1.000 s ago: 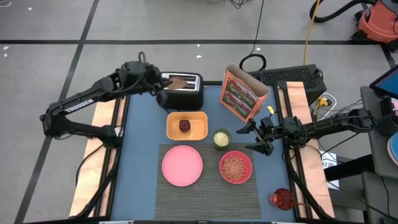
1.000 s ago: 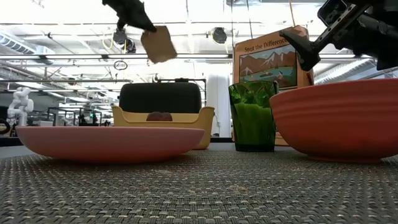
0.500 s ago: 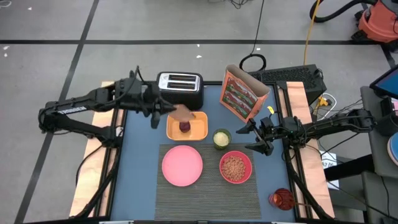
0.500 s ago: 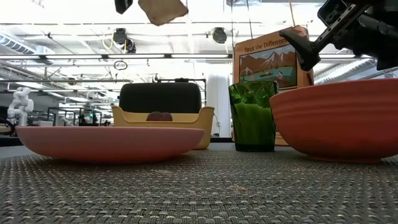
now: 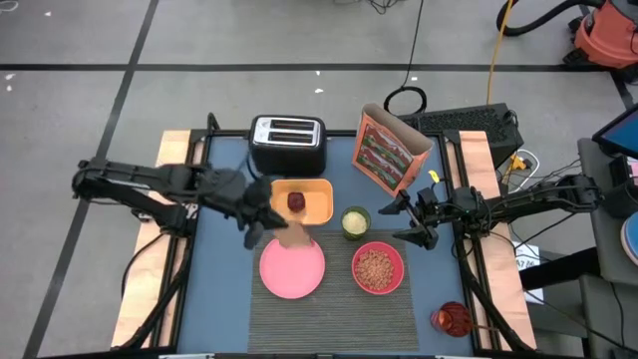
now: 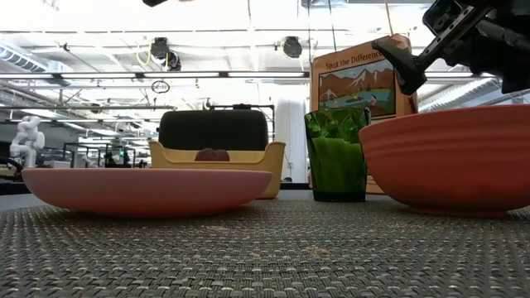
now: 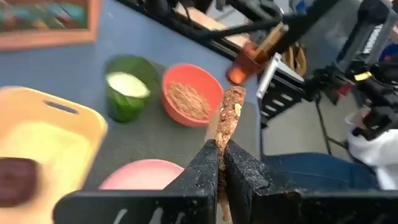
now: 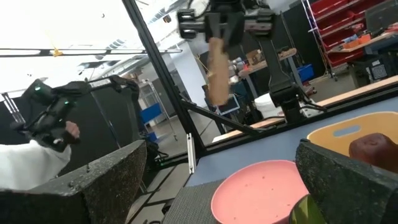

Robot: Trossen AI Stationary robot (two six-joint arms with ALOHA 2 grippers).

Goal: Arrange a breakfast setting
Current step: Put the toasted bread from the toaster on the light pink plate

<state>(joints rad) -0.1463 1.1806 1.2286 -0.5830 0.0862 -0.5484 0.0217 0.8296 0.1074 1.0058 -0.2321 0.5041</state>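
Observation:
My left gripper (image 5: 278, 230) is shut on the brown toast slice (image 5: 295, 238), in the air over the far edge of the round pink plate (image 5: 292, 268). The plate and the red bowl (image 5: 378, 267) of cereal rest on the dark grey ribbed placemat (image 5: 334, 309). The small dark-red fruit (image 5: 296, 201) lies in a yellow tray (image 5: 317, 207). The orange-red cereal box (image 5: 389, 152) stands at the far right. My right gripper (image 5: 397, 222) is open and empty, between the box and the bowl. I cannot make out the gold spoon for certain. My left gripper pinches the toast's two flat faces (image 7: 221, 144) between its two fingers (image 7: 206, 168), at one end of the slice. The fingers slant down from the table's left. The rest of the slice (image 8: 217, 70) sticks out past the fingertips, hanging near upright, clear of the plate.
A black toaster (image 5: 287, 145) stands at the far middle, behind the yellow tray. A green cup (image 5: 355, 221) stands between the tray and the bowl. A small orange cup (image 5: 451, 319) with something sticking out stands at the near right corner.
My left gripper has carried the toast from above the toaster toward the table's near edge, over the yellow tray, to above the plate's far edge. It has stayed shut on the slice, which stays clear of everything below.

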